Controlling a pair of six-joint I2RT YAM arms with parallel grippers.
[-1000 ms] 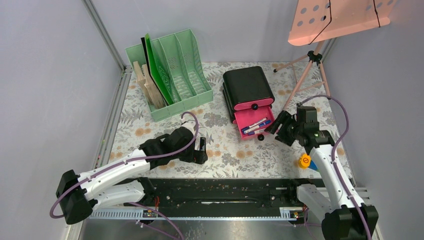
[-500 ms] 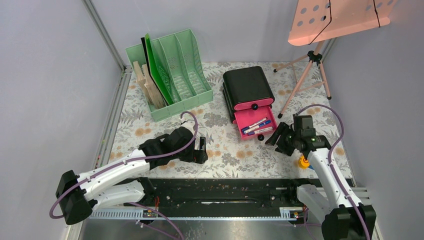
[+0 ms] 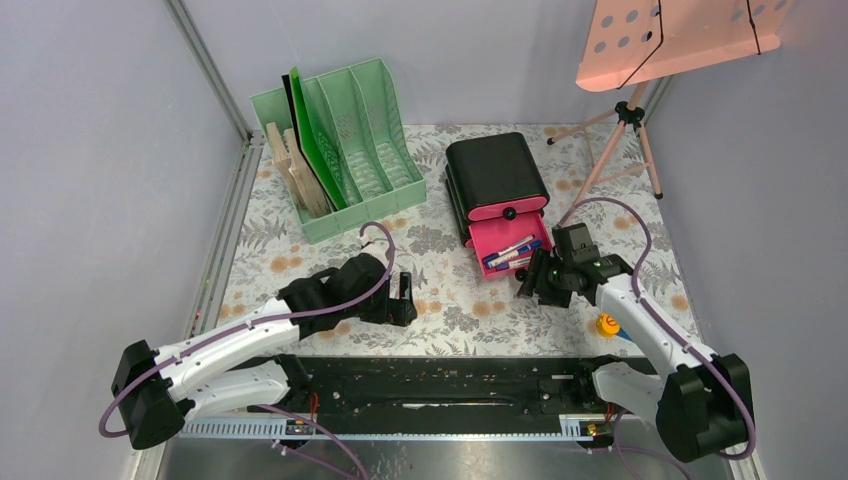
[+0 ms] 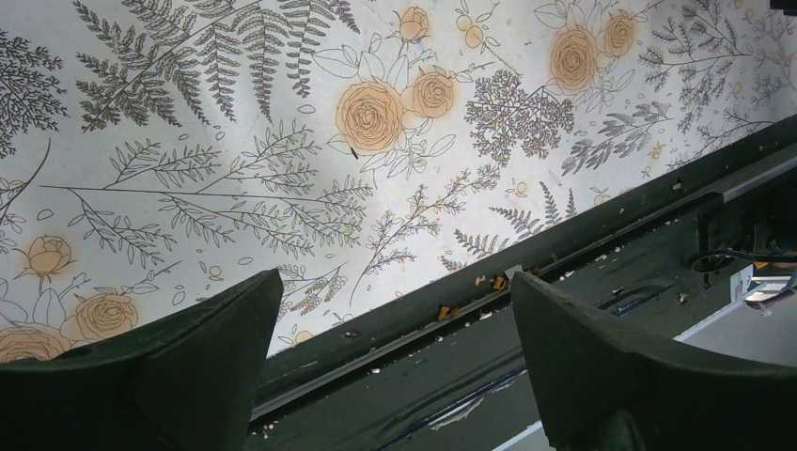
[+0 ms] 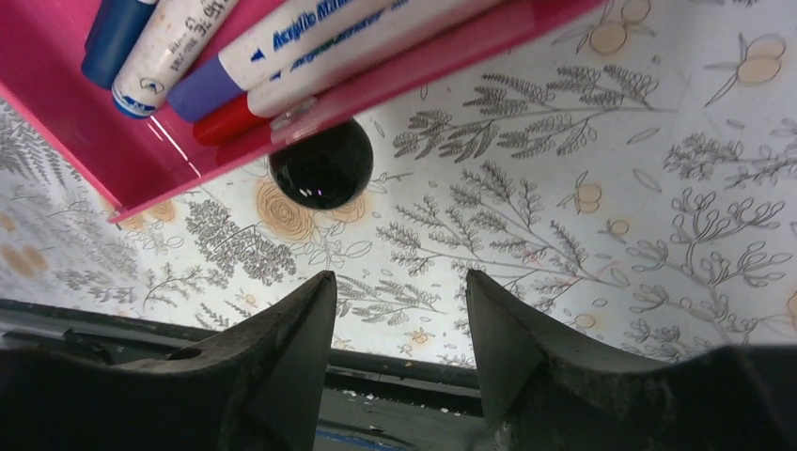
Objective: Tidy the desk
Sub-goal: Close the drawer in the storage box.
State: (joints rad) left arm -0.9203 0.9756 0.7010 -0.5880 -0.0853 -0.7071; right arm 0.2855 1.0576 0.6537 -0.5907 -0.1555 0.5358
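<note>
The desk (image 3: 450,305) is a pale tabletop printed with ferns and orange flowers. My left gripper (image 3: 405,298) hovers low over its near middle. In the left wrist view the left gripper (image 4: 393,282) is wide open and empty above the cloth (image 4: 282,141) and the black rail (image 4: 583,235). My right gripper (image 3: 530,281) is just in front of the open pink drawer (image 3: 508,250), beside its black knob (image 3: 521,275). From the right wrist, the right gripper (image 5: 397,282) is open below the knob (image 5: 320,176), apart from it. Markers (image 5: 282,38) lie in the drawer (image 5: 113,141).
A mint-green file rack (image 3: 345,145) with boards stands at the back left. The black drawer box (image 3: 497,170) sits behind the open drawer. A pink stand on a tripod (image 3: 625,115) is at the back right. A small yellow and blue object (image 3: 607,323) lies near the right arm.
My right gripper has moved left and down to the front of the open drawer by the knob, and its jaws have narrowed somewhat. The left arm has stayed still.
</note>
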